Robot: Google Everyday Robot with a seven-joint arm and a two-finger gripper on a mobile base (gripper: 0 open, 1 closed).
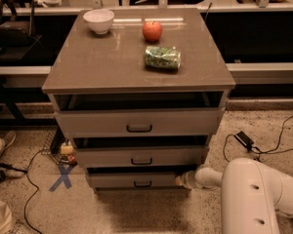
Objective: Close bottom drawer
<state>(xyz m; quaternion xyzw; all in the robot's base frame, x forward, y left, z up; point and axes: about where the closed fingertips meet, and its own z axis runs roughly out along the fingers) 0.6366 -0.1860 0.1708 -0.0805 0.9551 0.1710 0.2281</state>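
Note:
The bottom drawer [117,181] is the lowest of three grey-beige drawers, with a short flat front and a small dark handle [142,184]. It stands a little out, with a dark gap above its front. My gripper [180,180] is low at the right end of that front, against or just beside its right corner. My white arm [254,194] reaches in from the lower right. The middle drawer [139,156] and the top drawer [136,122] also stand partly out.
On the cabinet top [102,62] are a white bowl [98,20], a red apple [152,30] and a green can [162,58]. Cables [31,179], a blue X mark [62,177] and a black adapter [244,139] lie on the floor around the cabinet.

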